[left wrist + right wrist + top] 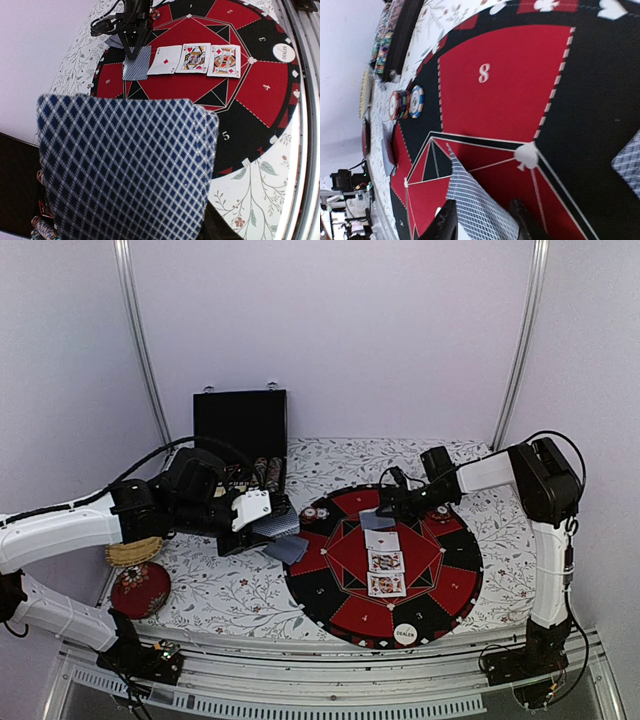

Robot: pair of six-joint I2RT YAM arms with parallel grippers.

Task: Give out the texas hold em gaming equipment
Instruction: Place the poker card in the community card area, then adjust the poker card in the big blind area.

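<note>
The left gripper [258,525], centre left in the overhead view, is clamped on a fan [125,170] of blue-checked cards that fills the lower left of its own camera. The right gripper [483,202] is at the upper middle of the mat [455,580]. Its fingers are narrowly parted, with one face-down card [136,65] flat between them; it looks loose to me, not pinched. Just below it overhead is a row of three face-up cards [385,561]. Chips [407,102] sit at the mat's upper left edge and the DEALER button [405,633] at its bottom edge. Cards like these look light, thin, slick and bendy. Lying flat they offer no edge, so I'd take one lightly by a corner overhanging the fan. A hard squeeze could bow it or drag its neighbours along.
</note>
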